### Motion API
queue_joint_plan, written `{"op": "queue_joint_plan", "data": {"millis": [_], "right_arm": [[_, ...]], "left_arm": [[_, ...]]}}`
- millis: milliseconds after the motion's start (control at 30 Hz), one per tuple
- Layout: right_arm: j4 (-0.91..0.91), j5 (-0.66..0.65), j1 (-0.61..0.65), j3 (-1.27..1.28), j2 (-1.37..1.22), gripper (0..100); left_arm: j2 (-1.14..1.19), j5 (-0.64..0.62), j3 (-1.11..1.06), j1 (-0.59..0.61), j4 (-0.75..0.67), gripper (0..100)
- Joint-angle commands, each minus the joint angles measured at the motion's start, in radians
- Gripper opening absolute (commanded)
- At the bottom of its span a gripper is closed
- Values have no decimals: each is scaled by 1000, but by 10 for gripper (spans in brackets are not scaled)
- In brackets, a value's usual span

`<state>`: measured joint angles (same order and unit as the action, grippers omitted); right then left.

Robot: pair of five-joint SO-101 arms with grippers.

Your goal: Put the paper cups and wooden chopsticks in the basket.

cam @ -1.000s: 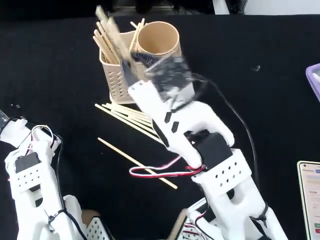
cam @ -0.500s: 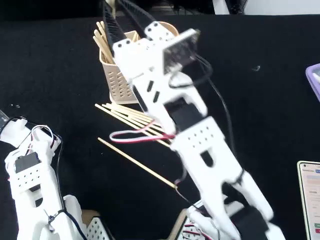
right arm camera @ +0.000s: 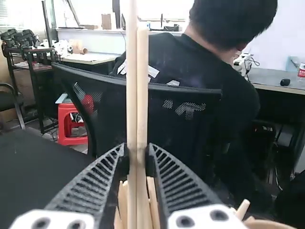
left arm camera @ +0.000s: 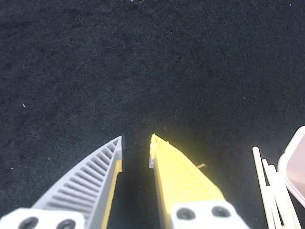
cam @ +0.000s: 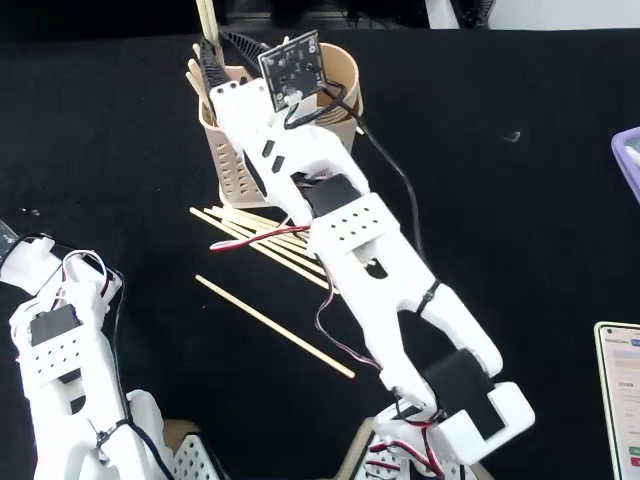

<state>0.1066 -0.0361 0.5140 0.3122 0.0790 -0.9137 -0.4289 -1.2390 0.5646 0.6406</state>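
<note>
**Black desk (cam: 520, 200), far edge: chopsticks (cam: 208, 22) pinched over the basket (cam: 232, 165)**

Dark cloth throughout, with an office beyond the far edge. Near that edge, left of centre, stands the basket, already crowded with sticks and with a cup (cam: 340, 80) on its right side. Clenched in the right gripper (right arm camera: 137, 160): two chopsticks, upright and side by side, tops well above the basket, lower ends hidden behind the jaws.

Could go wrong at release. If let go this high, likely to lean out over the rim and drop among the loose sticks (cam: 262, 238) lying just in front of the basket. If pressed down instead, may jam against the standing bundle and shove or tip a light basket. Could also snag on the way out, with wrist and cable hanging right over the cup's rim.

Stretched long from the near edge diagonally toward the far left, forearm passing over the loose sticks, wrist turned so the jaws face out to the office. Farther toward the near edge, a lone stick (cam: 275, 327).

Left gripper (left arm camera: 136, 148): at the near-left corner, slightly parted, empty, aimed at bare cloth.
</note>
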Motion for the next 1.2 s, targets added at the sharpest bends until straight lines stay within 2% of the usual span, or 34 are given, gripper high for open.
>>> {"op": "queue_joint_plan", "data": {"millis": [0, 133, 200, 333, 600, 733, 833, 900, 1033, 1167], "right_arm": [[-155, -61, -12, -54, 31, 33], [-328, -103, 0, -68, 77, 184], [-381, -103, 5, -68, 125, 218], [-511, -107, 43, -61, 271, 219], [-1172, -109, 66, -12, 473, 218], [-1363, -157, 54, 163, 421, 218], [-1307, -331, -9, 325, 343, 219], [-1183, -408, -81, 407, 277, 219], [-924, -471, -190, 475, 142, 219], [-793, -512, -203, 469, 22, 221]], "left_arm": [[-26, -2, 19, -4, -20, 109], [-26, -2, 19, -5, -20, 109], [-26, -2, 19, -5, -20, 109], [-26, -2, 19, -5, -20, 109], [-26, -2, 19, -4, -20, 109], [-26, -2, 19, -5, -20, 109], [-26, -2, 19, -5, -20, 109], [-26, -2, 19, -5, -20, 109], [-26, -2, 19, -7, -20, 109], [-26, -2, 18, -7, -20, 109]]}}
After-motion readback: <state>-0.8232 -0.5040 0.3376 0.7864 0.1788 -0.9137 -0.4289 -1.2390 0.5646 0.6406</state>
